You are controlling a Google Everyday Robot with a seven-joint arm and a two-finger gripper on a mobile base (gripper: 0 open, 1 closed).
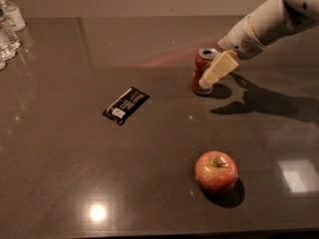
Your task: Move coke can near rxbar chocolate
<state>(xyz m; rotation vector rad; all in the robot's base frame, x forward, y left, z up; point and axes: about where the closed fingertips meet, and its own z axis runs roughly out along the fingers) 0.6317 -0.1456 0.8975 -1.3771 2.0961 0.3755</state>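
Observation:
The coke can (pixel 201 66) stands upright on the dark table (pixel 60 148), right of centre toward the back. The rxbar chocolate (pixel 126 105), a flat black bar with white text, lies to the can's left and a little nearer the front. My gripper (pixel 210 76) comes down from the upper right on a white arm (pixel 269 24). It is right at the can's right side and overlaps it in the view. Whether it touches or holds the can does not show.
A red-yellow apple (pixel 216 171) sits at the front right. Clear water bottles (pixel 8 31) stand at the far left back corner. The arm's shadow falls on the table to the right of the can.

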